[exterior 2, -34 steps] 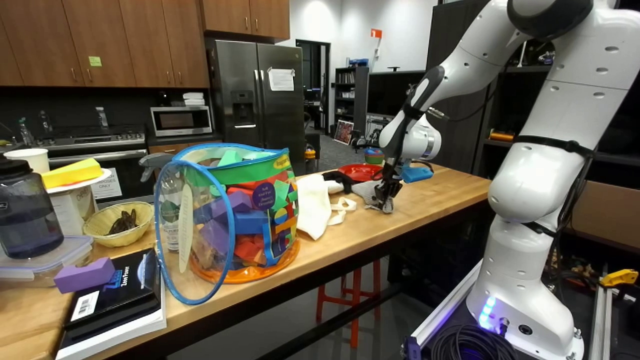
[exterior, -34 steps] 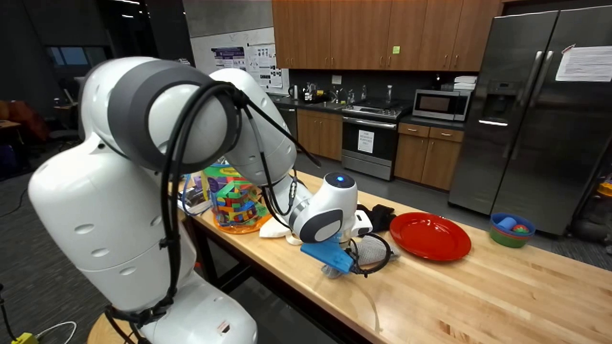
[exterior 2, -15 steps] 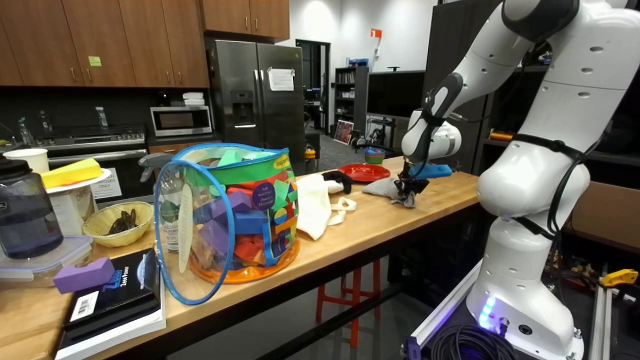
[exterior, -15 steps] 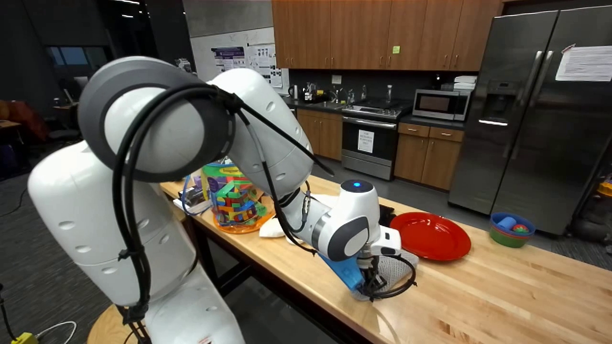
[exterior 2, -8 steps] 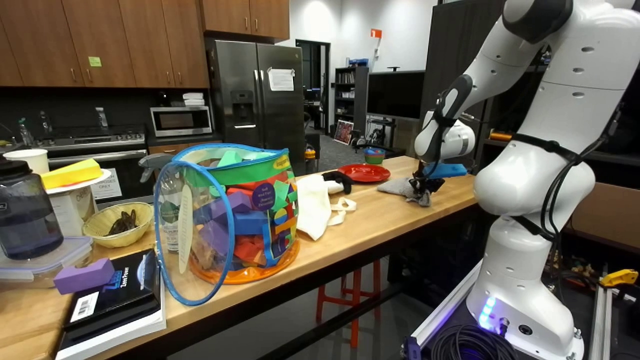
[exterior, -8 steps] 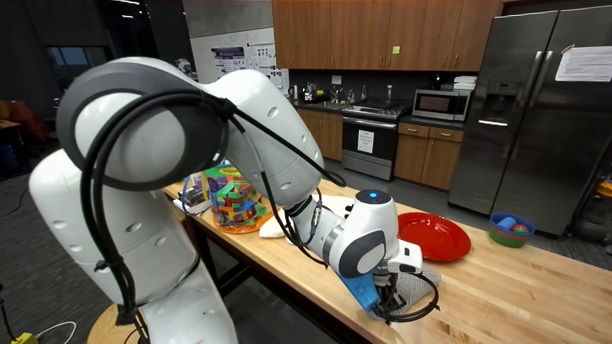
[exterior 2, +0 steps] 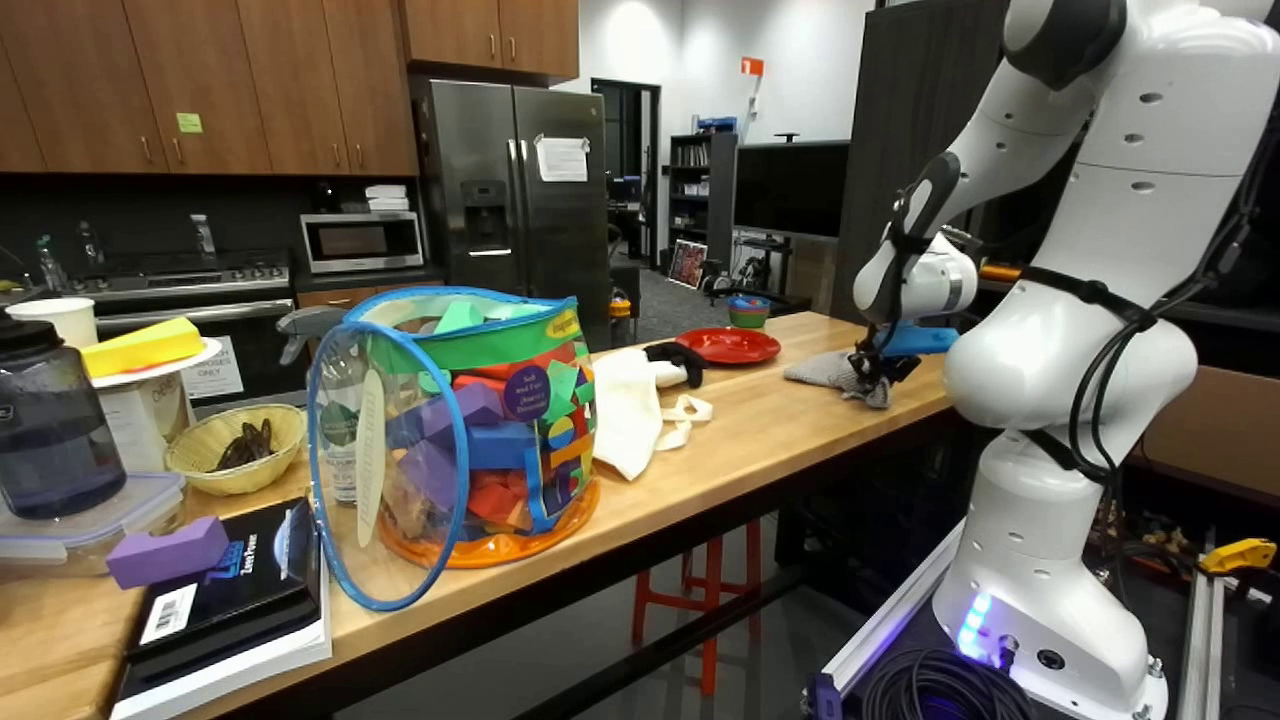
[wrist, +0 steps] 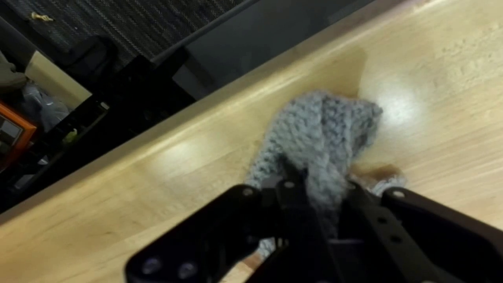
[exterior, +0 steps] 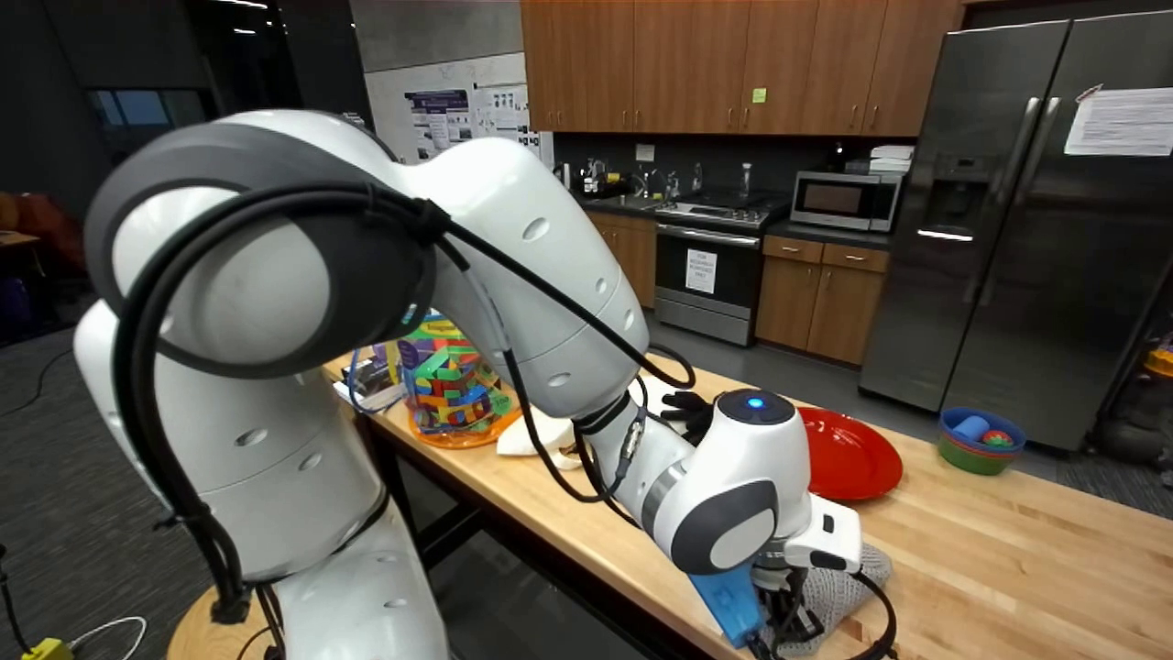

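Wrist view: one gripper, two fingers clenched around a fold of one grey knit cloth.
Grey knit cloth: near the robot-side long edge of the bench, its loose end lying on the surface.
Red plate: one, toward the opposite long edge in both exterior views, apart from the cloth.
Nested bowls: one stack by that same edge, number of bowls unclear; two small things inside, one blue.
Block tub: one, clear-walled, near the robot-side edge, its blocks too heaped to count.
White fabric: one strapped piece, between knit cloth and tub, one black cloth item at its far end.
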Robot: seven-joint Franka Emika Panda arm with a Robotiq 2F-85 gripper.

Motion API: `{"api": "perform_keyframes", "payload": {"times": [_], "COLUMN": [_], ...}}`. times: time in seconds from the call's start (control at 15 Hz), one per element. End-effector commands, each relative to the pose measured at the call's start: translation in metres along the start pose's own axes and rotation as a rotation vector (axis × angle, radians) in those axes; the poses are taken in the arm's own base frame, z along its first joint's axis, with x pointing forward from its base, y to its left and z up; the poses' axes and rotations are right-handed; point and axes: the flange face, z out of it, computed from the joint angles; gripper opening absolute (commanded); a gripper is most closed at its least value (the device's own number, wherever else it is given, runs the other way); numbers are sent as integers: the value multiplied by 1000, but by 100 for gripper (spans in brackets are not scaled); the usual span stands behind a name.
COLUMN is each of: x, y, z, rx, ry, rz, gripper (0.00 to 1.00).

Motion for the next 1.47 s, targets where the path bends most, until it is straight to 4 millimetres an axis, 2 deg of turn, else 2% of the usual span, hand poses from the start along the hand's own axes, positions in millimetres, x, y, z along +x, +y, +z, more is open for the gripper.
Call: {"api": "perform_keyframes", "payload": {"times": [0.0, 0.13, 0.33, 0.87, 1.4], "x": [7, 9, 9, 4, -15], "y": [17, 11, -9, -88, -156], "z": [11, 11, 8, -3, -13], "rx": [-10, 0, 28, 114, 156], "ry": [3, 8, 14, 31, 41], "rz": [-2, -24, -89, -261, -418], "gripper": [4, 4, 4, 4, 4]}}
